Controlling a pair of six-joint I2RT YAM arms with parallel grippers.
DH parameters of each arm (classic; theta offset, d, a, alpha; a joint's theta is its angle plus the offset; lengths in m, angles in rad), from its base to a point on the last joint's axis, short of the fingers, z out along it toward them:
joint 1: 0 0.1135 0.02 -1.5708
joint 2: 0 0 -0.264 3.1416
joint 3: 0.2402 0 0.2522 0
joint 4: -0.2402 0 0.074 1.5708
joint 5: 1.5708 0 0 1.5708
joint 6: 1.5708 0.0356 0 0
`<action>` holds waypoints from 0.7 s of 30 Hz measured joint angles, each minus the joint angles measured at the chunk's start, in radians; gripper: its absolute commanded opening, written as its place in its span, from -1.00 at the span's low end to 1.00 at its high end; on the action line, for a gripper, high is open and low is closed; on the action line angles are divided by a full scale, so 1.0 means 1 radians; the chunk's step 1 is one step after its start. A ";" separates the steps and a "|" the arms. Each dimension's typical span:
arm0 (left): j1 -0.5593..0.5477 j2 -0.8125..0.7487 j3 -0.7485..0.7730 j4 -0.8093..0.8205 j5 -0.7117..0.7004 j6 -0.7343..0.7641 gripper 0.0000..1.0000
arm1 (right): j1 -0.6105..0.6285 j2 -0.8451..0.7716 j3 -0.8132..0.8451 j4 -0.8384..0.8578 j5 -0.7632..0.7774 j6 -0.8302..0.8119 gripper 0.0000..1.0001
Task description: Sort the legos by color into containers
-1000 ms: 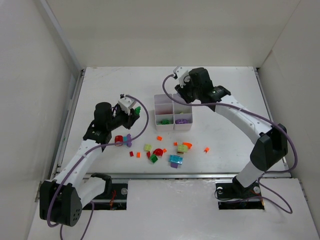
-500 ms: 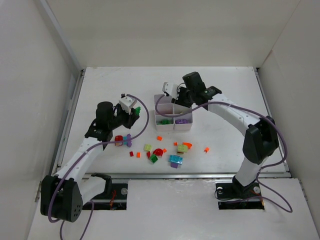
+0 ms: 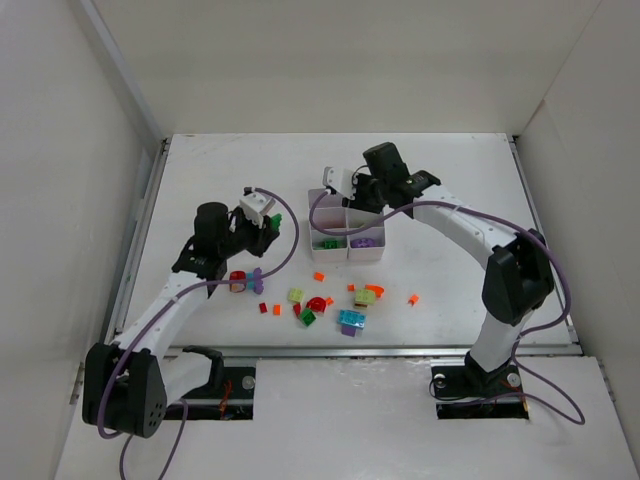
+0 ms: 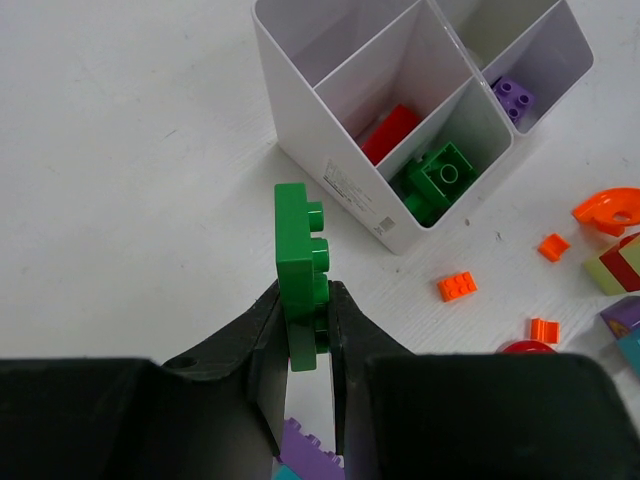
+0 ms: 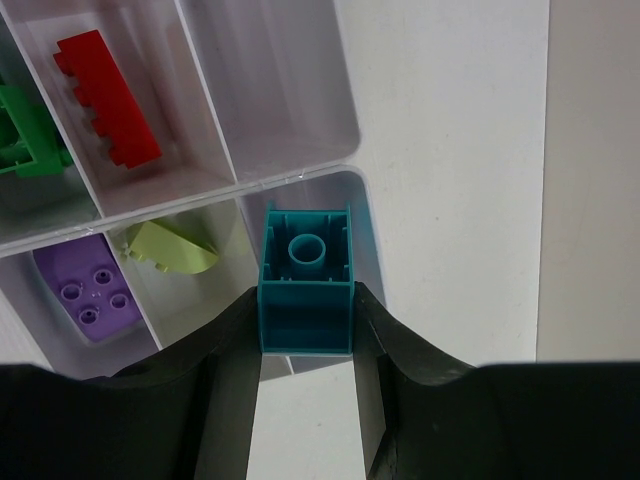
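now, left gripper (image 4: 303, 300): closed tight on flat green plastic brick (image 4: 298, 245), gripped at its lower end, upright, studs to the right.
flat green plastic brick: over white table (image 4: 120, 150), near white six-compartment plastic tray (image 4: 340, 185), outside it.
right gripper (image 5: 305, 315): partly open, pinching chunky cyan plastic brick (image 5: 306, 275) by two sides, hollow underside to camera.
chunky cyan plastic brick: over a corner compartment, beside the one holding yellow-green piece (image 5: 170, 250).
tray contents: red brick (image 5: 105, 100), green brick (image 4: 440, 178), purple brick (image 5: 90, 295), separate compartments.
loose legos (image 3: 340, 300): scattered on table, near side of tray.

table (image 3: 240, 165): white, flat | walls (image 3: 330, 60): white panels, three sides | rail (image 3: 400, 351): metal, near edge
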 measured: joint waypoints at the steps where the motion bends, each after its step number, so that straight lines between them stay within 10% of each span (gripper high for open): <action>1: 0.000 0.003 0.000 0.000 0.000 0.000 -1.00 | 0.000 0.000 0.000 0.001 0.000 0.000 -1.00; 21: 0.000 0.026 0.003 0.003 -0.001 0.000 -1.00 | 0.000 0.000 -0.002 0.001 0.000 -0.014 -1.00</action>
